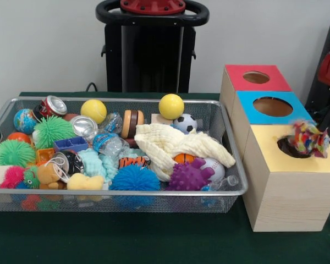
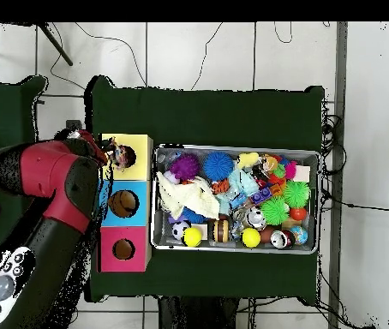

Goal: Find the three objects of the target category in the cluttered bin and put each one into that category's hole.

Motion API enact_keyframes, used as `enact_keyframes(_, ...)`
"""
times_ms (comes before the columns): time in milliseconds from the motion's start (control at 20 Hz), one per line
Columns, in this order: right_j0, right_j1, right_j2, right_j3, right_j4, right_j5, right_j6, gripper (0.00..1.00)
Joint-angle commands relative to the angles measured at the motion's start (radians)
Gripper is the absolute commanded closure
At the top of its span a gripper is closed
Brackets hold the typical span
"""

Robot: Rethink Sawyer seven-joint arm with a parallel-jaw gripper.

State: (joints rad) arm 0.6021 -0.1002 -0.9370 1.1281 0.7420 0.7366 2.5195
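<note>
No writing can be made out on anything here, not even on the crushed cans (image 1: 54, 105) at the far end of the wire bin (image 1: 115, 195).

From the front, only part of the arm shows, at the right edge; what also shows is a tangle of bright multicoloured strands, a frilly toy (image 1: 308, 138), hanging in the air over the hole in the yellow box (image 1: 289, 181). Behind that box stand the blue box (image 1: 272, 107) and the red box (image 1: 256, 78), each with its own round hole. From above, the red and black arm (image 2: 48, 206) is plain to see, reaching over beside the three boxes, with its gripper (image 2: 85, 137) near the yellow box's outer edge. The same toy (image 2: 119, 155) shows right by it, at the yellow hole. Whether the gripper is holding it, or how wide it stands, I cannot tell.

The bin is heaped: a cream cloth (image 1: 173, 146), a purple spiky ball (image 1: 188, 177), a blue spiky ball (image 1: 135, 179), two yellow balls (image 1: 171, 106), a small football (image 1: 184, 123), a globe ball (image 1: 24, 120).
</note>
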Motion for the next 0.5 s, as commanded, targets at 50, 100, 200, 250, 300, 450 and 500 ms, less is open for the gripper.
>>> enact_keyframes(50,-0.037,-0.036,0.154,-0.025,-0.048,-0.008,0.064,1.0)
enact_keyframes(100,-0.043,-0.043,0.168,-0.023,-0.045,-0.016,0.052,1.0)
enact_keyframes(200,-0.046,-0.053,0.191,-0.024,-0.04,-0.032,0.036,1.0)
enact_keyframes(250,-0.046,-0.058,0.197,-0.019,-0.041,-0.037,0.031,1.0)
enact_keyframes(300,-0.047,-0.057,0.198,-0.024,-0.043,-0.036,0.031,1.0)
enact_keyframes(450,-0.045,-0.053,0.204,-0.029,-0.051,-0.046,0.03,1.0)
enact_keyframes(500,-0.044,-0.053,0.204,-0.03,-0.053,-0.049,0.029,1.0)
